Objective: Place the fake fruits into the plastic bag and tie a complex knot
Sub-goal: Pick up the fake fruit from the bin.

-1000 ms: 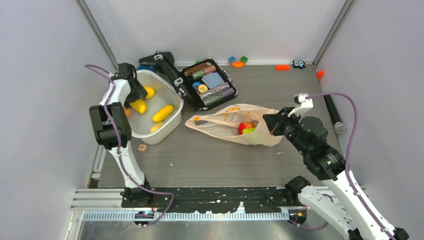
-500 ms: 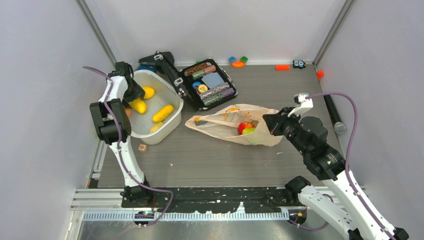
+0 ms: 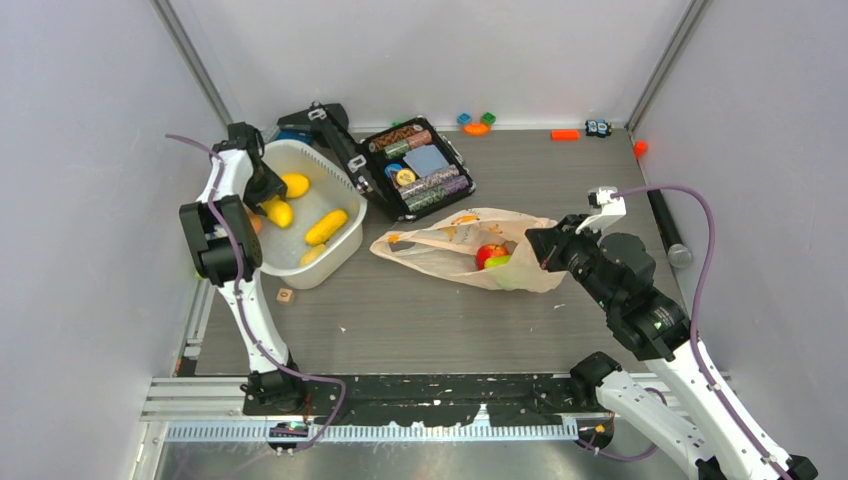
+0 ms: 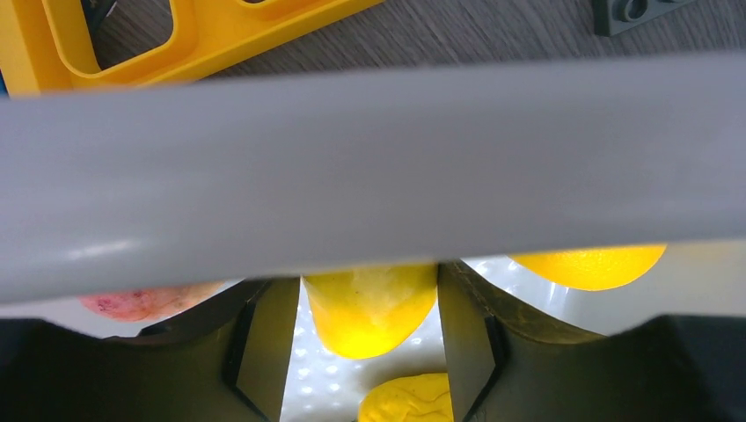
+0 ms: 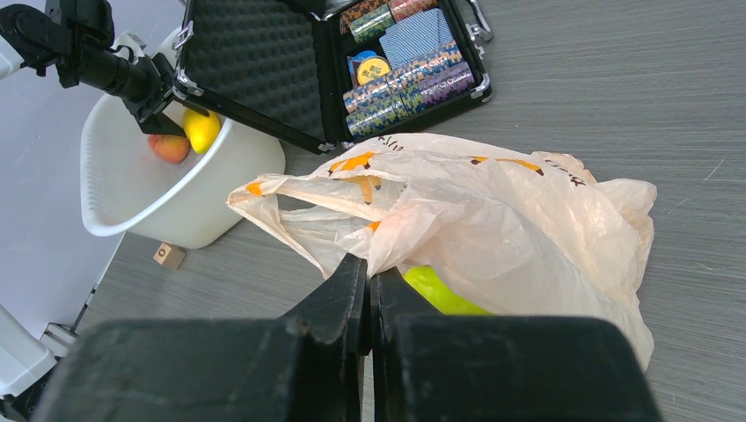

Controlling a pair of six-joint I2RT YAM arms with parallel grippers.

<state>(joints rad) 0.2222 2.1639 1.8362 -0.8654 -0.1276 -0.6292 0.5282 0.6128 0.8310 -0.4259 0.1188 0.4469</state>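
Observation:
The pale peach plastic bag (image 3: 450, 245) lies mid-table with a red apple (image 3: 490, 253) and a green pear (image 3: 502, 263) inside. My right gripper (image 3: 535, 250) is shut on the bag's rim, as the right wrist view (image 5: 369, 272) shows, with the pear (image 5: 440, 290) just behind it. My left gripper (image 3: 268, 198) is down in the white tub (image 3: 345, 245). Its fingers (image 4: 264, 343) are closed on a yellow fruit (image 4: 369, 308), touching it on both sides. More yellow fruits (image 3: 326, 227) (image 3: 295, 185) and a pinkish one (image 4: 149, 301) lie in the tub.
An open black case (image 3: 420, 170) of poker chips stands behind the bag, beside the tub. Small coloured blocks (image 3: 476, 124) and an orange piece (image 3: 565, 134) lie at the back edge. A small wooden cube (image 3: 285, 295) sits in front of the tub. A dark cylinder (image 3: 668, 235) lies at the right.
My left gripper has shifted slightly towards the tub's far left side, over the yellow fruit. The right arm and bag have not moved.

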